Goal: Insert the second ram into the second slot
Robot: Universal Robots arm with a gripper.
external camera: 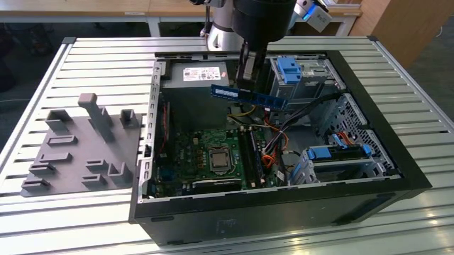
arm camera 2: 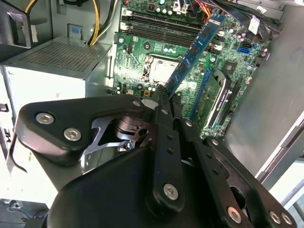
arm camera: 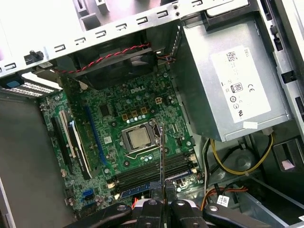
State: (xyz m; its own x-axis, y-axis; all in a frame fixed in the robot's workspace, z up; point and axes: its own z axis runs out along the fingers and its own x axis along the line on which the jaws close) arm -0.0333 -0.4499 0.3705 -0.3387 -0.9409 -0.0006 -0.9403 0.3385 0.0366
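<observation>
Gripping 2nd ram (external camera: pixel 250 98), blue stick with dark chips, qty 1, pinched between fingers of gripper (external camera: pixel 248 87); held roughly level in the exterior view, aloft inside open computer case (external camera: pixel 284 212), above green motherboard (external camera: pixel 206 149), clear of memory slots (external camera: pixel 252 159).

On the bench (external camera: pixel 92 58) a fixture plate (external camera: pixel 131 141) is lying at the exterior view's left of the case (external camera: pixel 284 212), the second ram (external camera: pixel 248 96) hanging over its motherboard (external camera: pixel 190 154).

Even bright light, soft shadows

Exterior view high, wrist views close above shared motherboard (arm camera: pixel 128 102) (arm camera 2: pixel 156 47)
</observation>
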